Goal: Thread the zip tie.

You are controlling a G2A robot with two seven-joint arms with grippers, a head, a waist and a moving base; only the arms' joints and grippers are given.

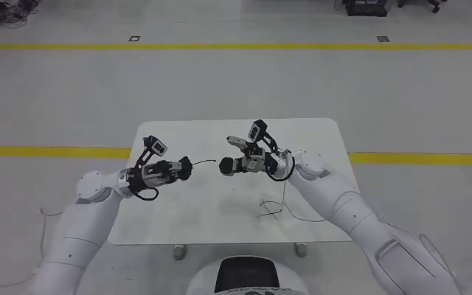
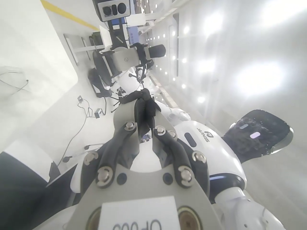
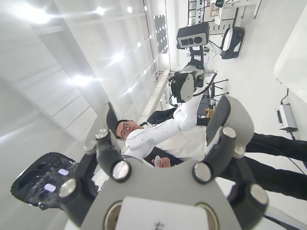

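Note:
In the top view, my left gripper (image 1: 184,168) hovers over the white table (image 1: 310,140), shut on a thin black zip tie (image 1: 203,161). The tie sticks out toward my right gripper (image 1: 223,166), and its free tip ends just short of that gripper. In the left wrist view the left gripper (image 2: 144,98) has its black fingers (image 2: 140,118) pressed together. In the right wrist view the right gripper (image 3: 168,104) is open, its two fingers (image 3: 219,118) wide apart with nothing between them. The left arm's gripper (image 3: 182,88) faces it a short way off.
A few loose black zip ties (image 1: 271,208) lie on the table near its front edge, under the right forearm. A person is visible in the right wrist view, not touching the task's things.

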